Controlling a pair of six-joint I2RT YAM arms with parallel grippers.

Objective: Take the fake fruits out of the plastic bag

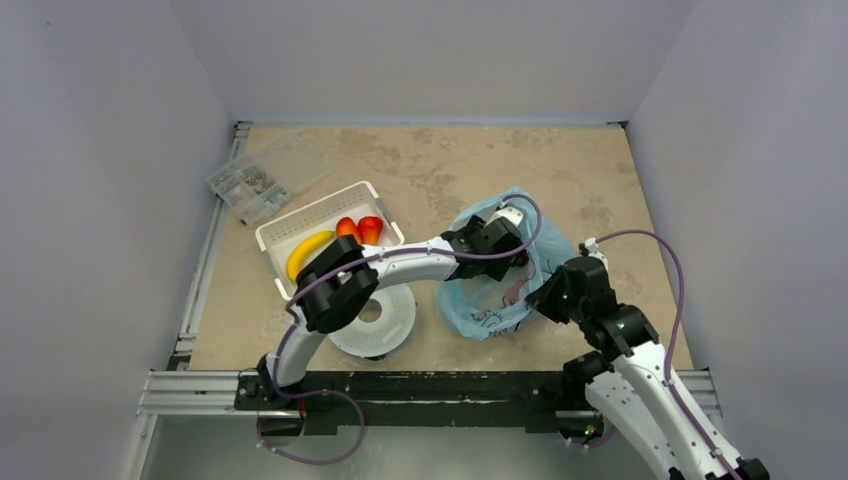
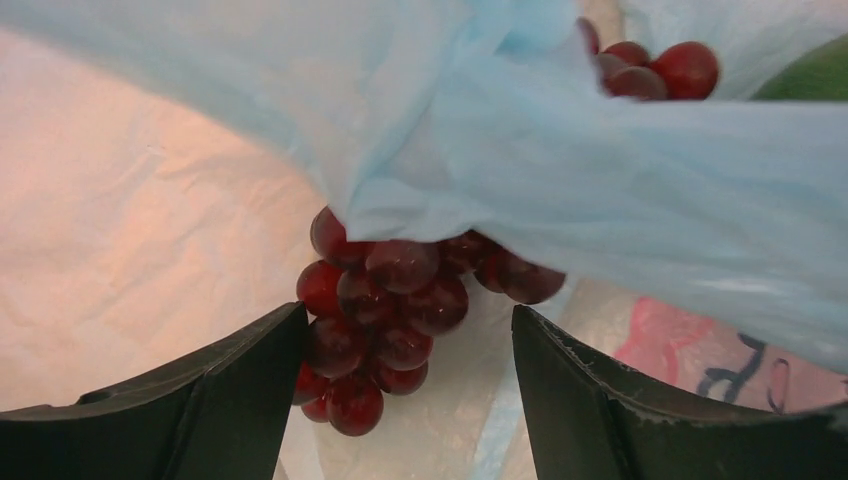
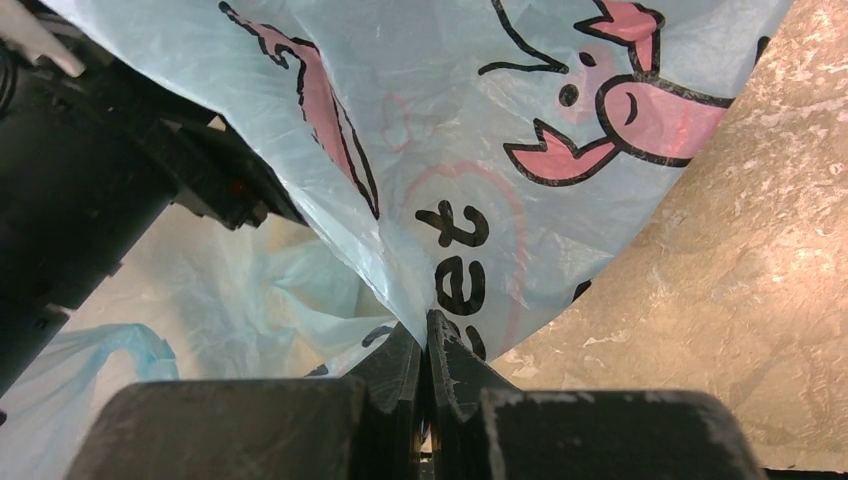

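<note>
- Step in hand: grapes [image 2: 385, 320] about to be taken from plastic bag [image 1: 480, 305]. Judged mid-task, since yellow piece [image 1: 308, 252] + red pieces [image 1: 358, 228] already lie in white basket [image 1: 280, 235], at 9 o'clock of bag on desk [image 1: 450, 170].
- L fingers [image 2: 240, 400]: spread wide, nothing pinched, reaching into bag mouth.
- Grapes: inside bag, right in the gap btw the two L fingers, closer to the 9 o'clock one. Touching it or just beside: can't tell. Top of bunch tucked under a fold of blue film at 12 o'clock.
- Deeper in, at 1–2 o'clock in L wrist view: more dark-red berries [image 2: 650, 65] + green piece [image 2: 815, 70], partly hidden by film.
- R fingers [image 3: 445, 370]: pressed together, pinching bag film just below the pink print, at approx 4 o'clock of bag in top view.
- Next move (judgement): ease in a touch, close on bunch w/o trapping the film fold, then lift out toward basket at 9 o'clock, w/ R pinch anchoring the bag.
- Risk (judgement): thin film caught along w/ grapes, bag dragged w/ the lift; glossy bunch may slip if gripped off-centre.
</note>
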